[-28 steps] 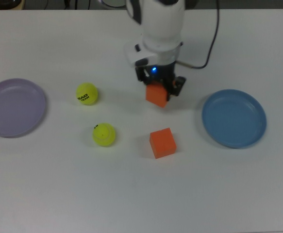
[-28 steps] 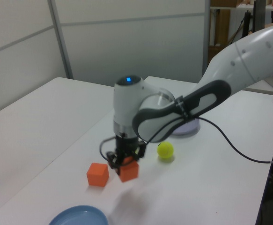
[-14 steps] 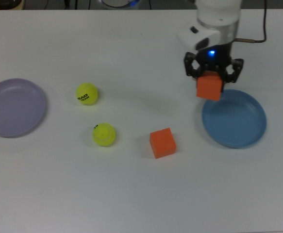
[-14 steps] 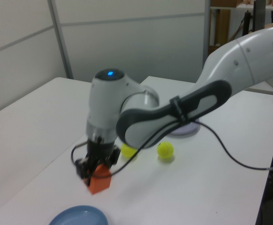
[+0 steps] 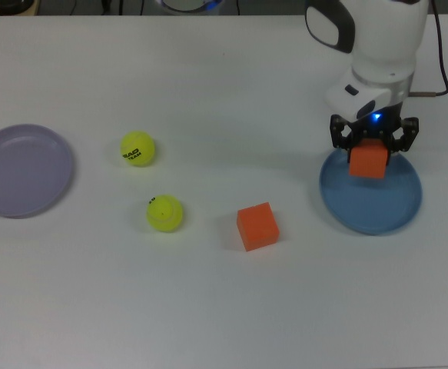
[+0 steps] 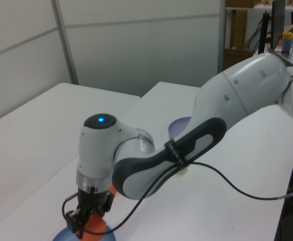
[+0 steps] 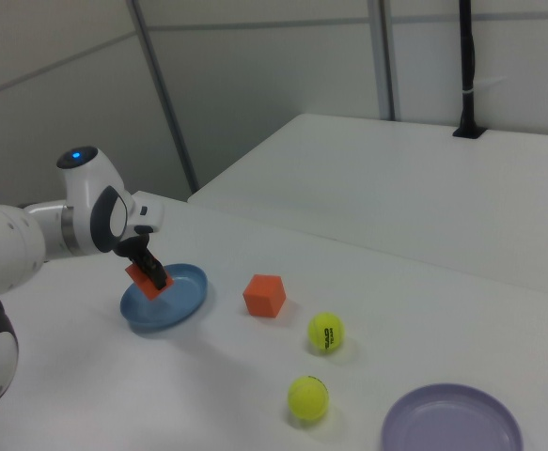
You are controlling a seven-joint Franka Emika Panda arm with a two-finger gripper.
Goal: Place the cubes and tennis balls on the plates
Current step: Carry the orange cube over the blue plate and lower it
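An orange cube [image 5: 368, 161] is gripped between the closed fingers of the claw [image 5: 373, 156], and it is held over the blue plate [image 5: 370, 205], toward that plate's upper edge in the top view. In the right view the held cube [image 7: 146, 278] is seen tilted, just above the plate's [image 7: 181, 299] near-left rim, and whether it touches the plate cannot be told. The second orange cube [image 5: 257, 226] lies on the white table [image 5: 224, 307], to the top view's left of the blue plate and apart from it. Two tennis balls are found further to the top view's left: one [image 5: 138, 148] with black lettering, the other [image 5: 165, 213] below it and nearer the loose cube. The lavender plate [image 5: 22, 170] sits at the top view's far left edge with nothing on it, well apart from the balls.
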